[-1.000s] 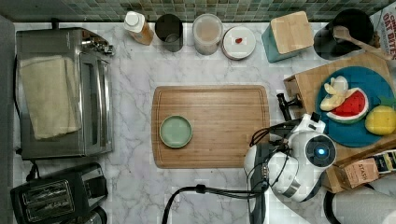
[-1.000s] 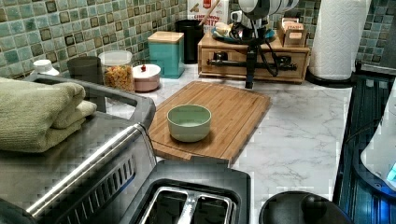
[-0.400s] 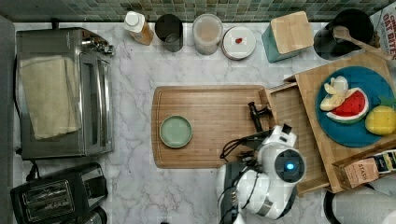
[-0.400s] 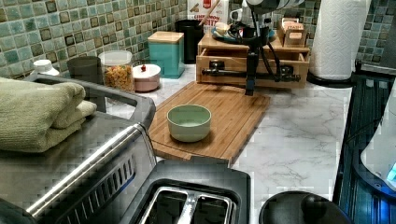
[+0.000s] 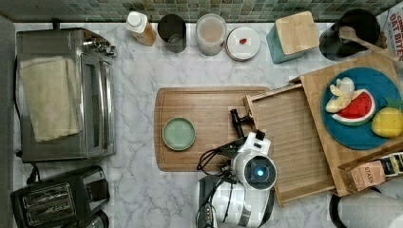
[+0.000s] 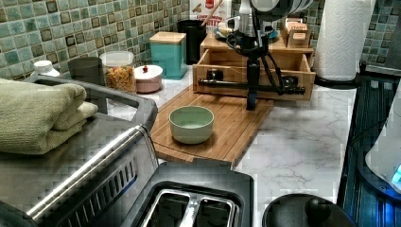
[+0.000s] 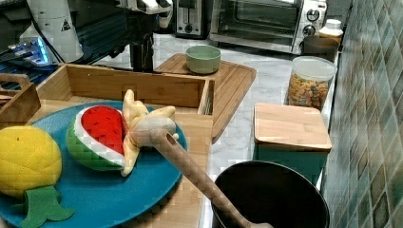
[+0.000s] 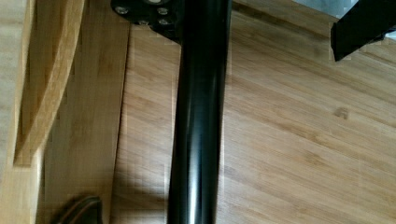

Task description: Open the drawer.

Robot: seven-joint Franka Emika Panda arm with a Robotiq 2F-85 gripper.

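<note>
The light-wood drawer (image 5: 290, 137) stands pulled far out of its cabinet, its ribbed floor bare, and its front (image 6: 246, 74) overhangs the cutting board (image 5: 204, 104). The black bar handle (image 6: 222, 83) runs along that front. My gripper (image 6: 252, 97) hangs straight down at the handle's middle, under the white wrist (image 5: 255, 171). In the wrist view the handle (image 8: 198, 116) passes between the jaws, and one black finger (image 8: 359, 25) stands well off it, so the gripper is open around the bar. The other finger is hidden.
A green bowl (image 5: 178, 133) sits on the cutting board, at the top view's left of the handle. A blue plate of toy fruit (image 5: 361, 114) lies on the cabinet top. A teal box (image 5: 291, 35), jars, toaster oven (image 5: 64, 95), toaster (image 5: 52, 202) and paper towel roll (image 6: 340, 38) ring the counter.
The drawer has slid out toward the top view's left, over the cutting board, and the arm and gripper have moved with the handle.
</note>
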